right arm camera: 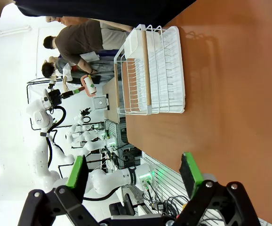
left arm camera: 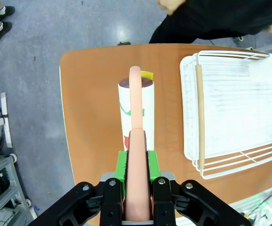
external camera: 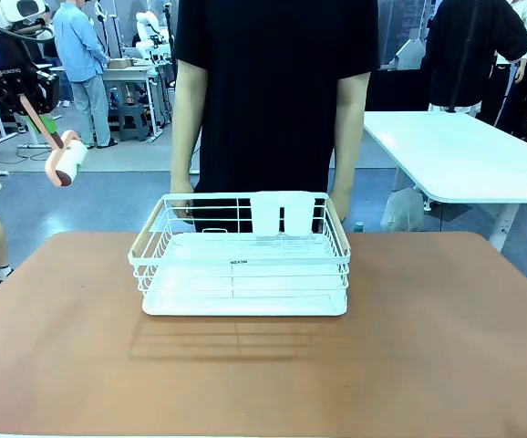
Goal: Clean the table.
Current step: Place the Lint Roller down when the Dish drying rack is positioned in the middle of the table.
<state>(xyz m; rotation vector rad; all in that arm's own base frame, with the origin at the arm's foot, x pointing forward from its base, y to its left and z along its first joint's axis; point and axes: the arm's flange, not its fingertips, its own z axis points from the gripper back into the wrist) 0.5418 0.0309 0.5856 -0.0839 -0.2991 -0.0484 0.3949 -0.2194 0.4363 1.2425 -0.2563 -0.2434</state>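
Observation:
The reddish-brown table carries a white wire rack at its far middle. My left gripper hangs high above the table's left edge, shut on the pink handle of a lint roller whose white roll points down and to the right. In the left wrist view the green pads of the left gripper clamp the handle, and the lint roller hovers over the table, left of the rack. My right gripper is open and holds nothing, above the table.
A person in black stands at the far side, with a hand at each far corner of the rack. A white-topped table stands at the back right. Bare tabletop lies in front of the rack and on both sides.

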